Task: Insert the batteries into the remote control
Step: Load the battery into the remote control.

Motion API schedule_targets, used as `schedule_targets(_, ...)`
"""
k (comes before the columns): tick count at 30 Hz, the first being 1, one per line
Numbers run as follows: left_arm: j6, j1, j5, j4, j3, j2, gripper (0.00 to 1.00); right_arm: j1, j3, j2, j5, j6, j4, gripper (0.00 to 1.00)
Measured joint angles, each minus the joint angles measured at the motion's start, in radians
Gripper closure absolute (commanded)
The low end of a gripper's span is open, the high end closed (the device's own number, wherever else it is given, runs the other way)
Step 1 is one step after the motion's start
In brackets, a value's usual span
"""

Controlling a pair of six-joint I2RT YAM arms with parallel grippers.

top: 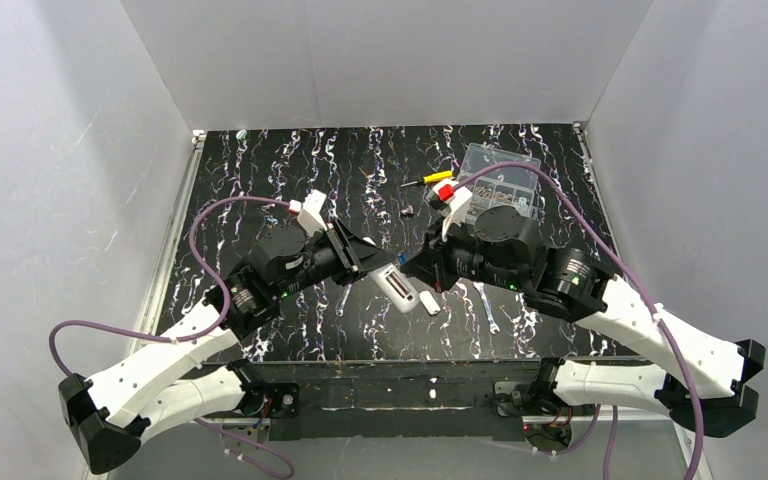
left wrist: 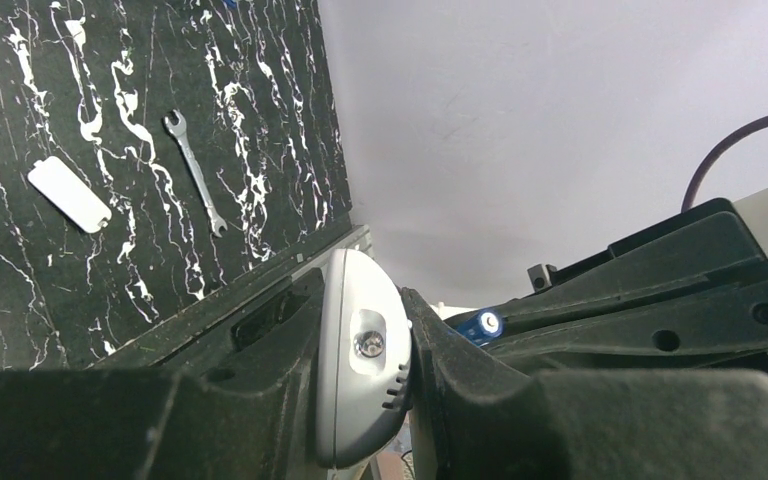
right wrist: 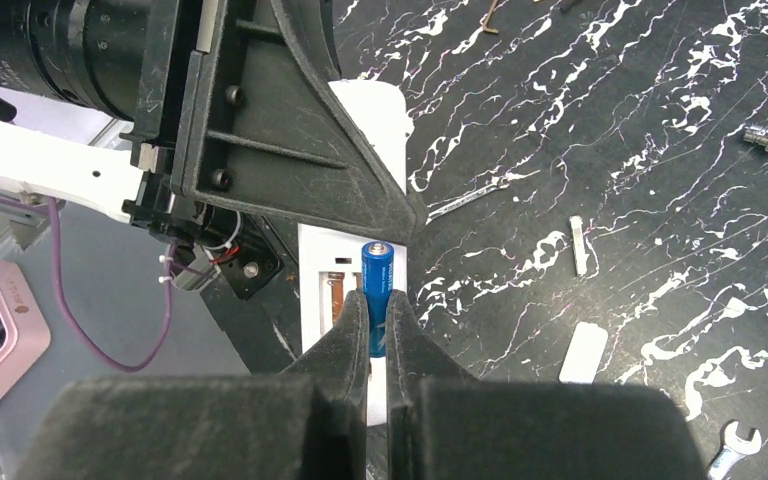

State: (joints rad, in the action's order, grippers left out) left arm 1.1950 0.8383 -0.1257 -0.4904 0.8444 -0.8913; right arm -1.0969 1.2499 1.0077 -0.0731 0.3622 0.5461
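Note:
My left gripper (top: pixel 365 262) is shut on the white remote control (top: pixel 397 288) and holds it by one end, back side up. In the left wrist view the remote's end (left wrist: pixel 360 370) sits clamped between the fingers of the left gripper (left wrist: pixel 365 330). My right gripper (right wrist: pixel 377 305) is shut on a blue battery (right wrist: pixel 377 285), held lengthwise right over the remote's open battery compartment (right wrist: pixel 340 285). The battery also shows in the top view (top: pixel 392 262) and the left wrist view (left wrist: pixel 480 325). The right gripper (top: pixel 407 268) faces the left one closely. Another blue battery shows in part on the mat, at the top edge of the left wrist view.
The white battery cover (right wrist: pixel 585 352) lies on the black mat right of the remote. A silver wrench (top: pixel 490 308) lies near the front. A yellow-handled screwdriver (top: pixel 430 178) and a clear compartment box (top: pixel 500 185) are at the back right. Small loose parts (right wrist: pixel 765 135) lie nearby.

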Motion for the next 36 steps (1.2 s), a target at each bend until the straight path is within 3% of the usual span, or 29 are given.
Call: schedule_targets(36,0.07,0.0,0.021,-0.044,-0.028,-0.006,1.0,-0.038,0.007,0.049,-0.012,-0.023,0.029,0.96)
